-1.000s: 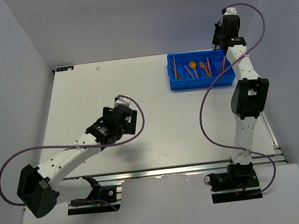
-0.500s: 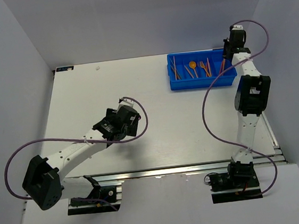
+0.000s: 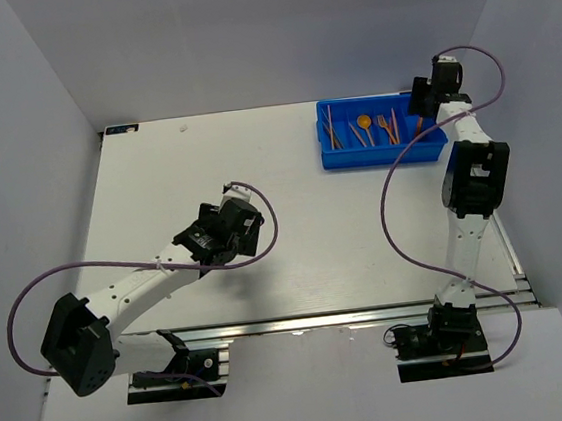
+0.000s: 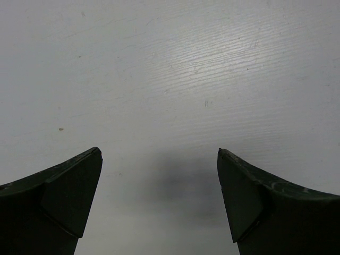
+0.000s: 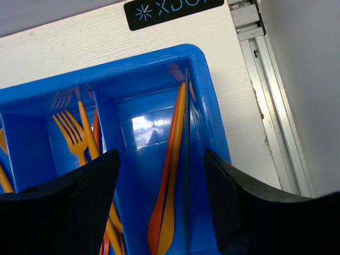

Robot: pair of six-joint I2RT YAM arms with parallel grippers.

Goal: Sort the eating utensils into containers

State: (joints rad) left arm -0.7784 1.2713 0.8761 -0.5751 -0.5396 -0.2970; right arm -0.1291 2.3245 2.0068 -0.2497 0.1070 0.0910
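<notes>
orange utensils [image 3: 363, 122] in blue tray [image 3: 381, 156]

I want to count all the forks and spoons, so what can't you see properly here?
Top view: the utensils in the blue tray are too small to count or tell apart.
Right wrist view: the right claw hides part of the forks; the bottom edge cuts off the knives.
Same view: the left edge cuts off the tray's other compartments.
</notes>
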